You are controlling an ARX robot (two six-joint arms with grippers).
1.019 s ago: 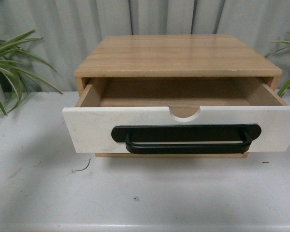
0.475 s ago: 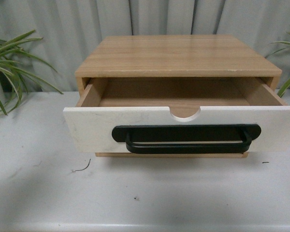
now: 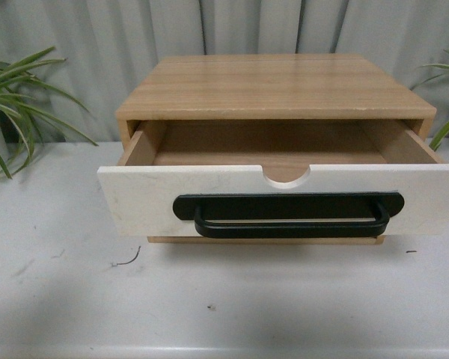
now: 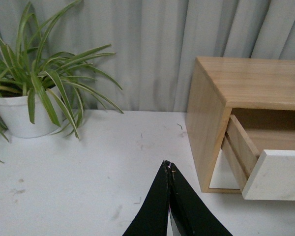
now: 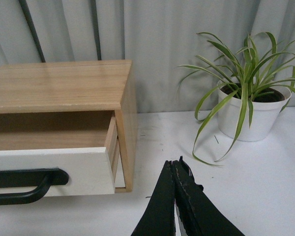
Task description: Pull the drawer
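Across the last second nothing had shifted: the drawer [image 3: 284, 198] sat pulled out to the same extent as before, and no arm showed in the front view. By my reading the pull was already made and the task was at or near its end, with only a further draw left if more opening were wanted.

The drawer stood part-way out of the wooden cabinet [image 3: 277, 86] on the tabletop [image 3: 209, 299], with its bare inside open to view. Its white front faced the robot. The long axis of that front ran side to side across the robot's view, and the black handle [image 3: 288, 215] lay along the same line below the notch [image 3: 286, 176]. The direction of travel ran straight toward the robot.

The left tool [image 4: 168, 164] was clenched with nothing in it, its tips pressed together, and it hung over bare tabletop well apart from the cabinet's left side. The right tool [image 5: 175, 161] was likewise clenched and empty, off the cabinet's right side, clear of the handle's end. A potted plant [image 4: 39, 83] stood beyond each side.
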